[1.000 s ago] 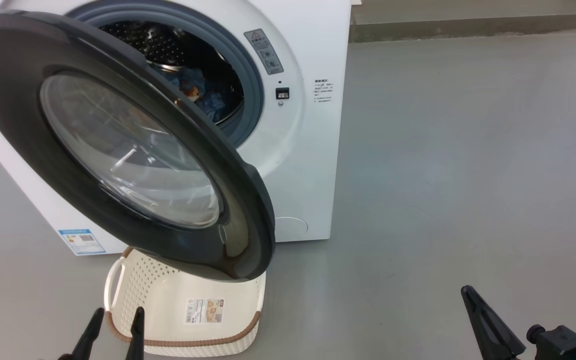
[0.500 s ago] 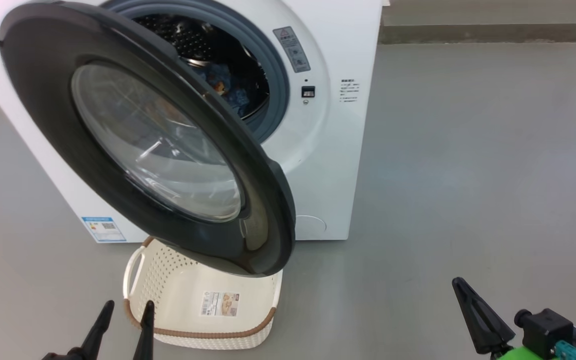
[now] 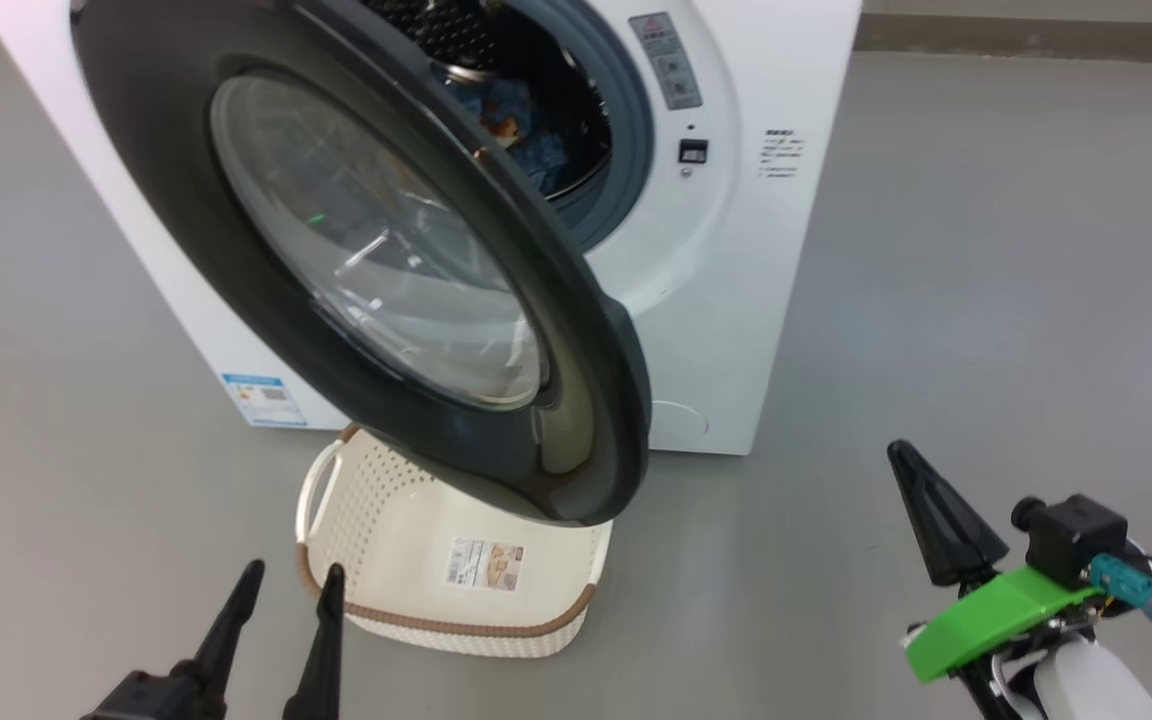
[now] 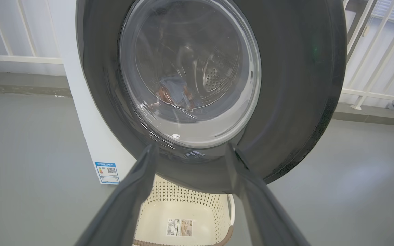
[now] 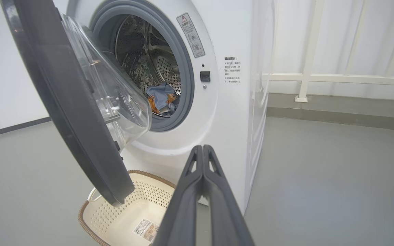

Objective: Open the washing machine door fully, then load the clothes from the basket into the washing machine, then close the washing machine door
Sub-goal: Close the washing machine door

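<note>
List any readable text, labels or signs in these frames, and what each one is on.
No text reads clearly enough to quote.
Grey sticker beside the washing machine opening: red warning triangle; print too small.
Black printed block on its front: Chinese characters, too small.
Blue sticker low on its front: QR code, text blurred.
Label on the basket bottom: barcode, text too small.

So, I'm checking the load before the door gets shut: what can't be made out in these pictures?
- Head view: the large round glossy black door covers the far end of the cream-white perforated basket and much of the steel drum.
- Left wrist view: the light blue printed clothes are warped by the door's glass.
- Right wrist view: the shut right gripper hides part of the basket's floor.
- Basket's white label: print too small, head view.
</note>
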You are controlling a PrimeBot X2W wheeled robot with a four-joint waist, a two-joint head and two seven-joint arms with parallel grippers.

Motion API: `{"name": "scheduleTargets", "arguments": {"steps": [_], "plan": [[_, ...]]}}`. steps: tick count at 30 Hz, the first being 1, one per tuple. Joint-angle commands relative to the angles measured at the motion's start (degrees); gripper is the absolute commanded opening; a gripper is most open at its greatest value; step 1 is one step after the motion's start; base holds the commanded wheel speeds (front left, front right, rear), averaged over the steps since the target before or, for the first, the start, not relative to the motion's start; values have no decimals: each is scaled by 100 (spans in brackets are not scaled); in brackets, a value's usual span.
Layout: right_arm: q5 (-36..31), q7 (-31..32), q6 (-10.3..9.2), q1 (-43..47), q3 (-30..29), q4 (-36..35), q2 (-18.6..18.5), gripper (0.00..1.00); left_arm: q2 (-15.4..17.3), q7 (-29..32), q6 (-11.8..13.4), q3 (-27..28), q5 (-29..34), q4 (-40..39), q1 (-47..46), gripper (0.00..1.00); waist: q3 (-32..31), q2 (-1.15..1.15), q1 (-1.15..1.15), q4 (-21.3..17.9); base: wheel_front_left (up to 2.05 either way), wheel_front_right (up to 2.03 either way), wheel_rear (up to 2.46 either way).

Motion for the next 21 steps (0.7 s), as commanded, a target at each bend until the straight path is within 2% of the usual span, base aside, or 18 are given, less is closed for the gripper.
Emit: {"name": "scheduleTargets", "arguments": {"steps": [1,14,21], "plan": [[95,-69,35,-245,131,-66,-32,0,21,-85,-68,149,60,-54,-338,100,169,0,-1,190,0,0,0],[210,-69,35,-1189,321,534,-305,0,-218,-294,-266,-132,174,364,-780,100,429,0,-1,861,0,0,0],[257,-69,35,-1732,284,461,-477,0,-328,-364,-348,-179,194,524,-922,100,480,0,-1,1091,0,0,0]]}}
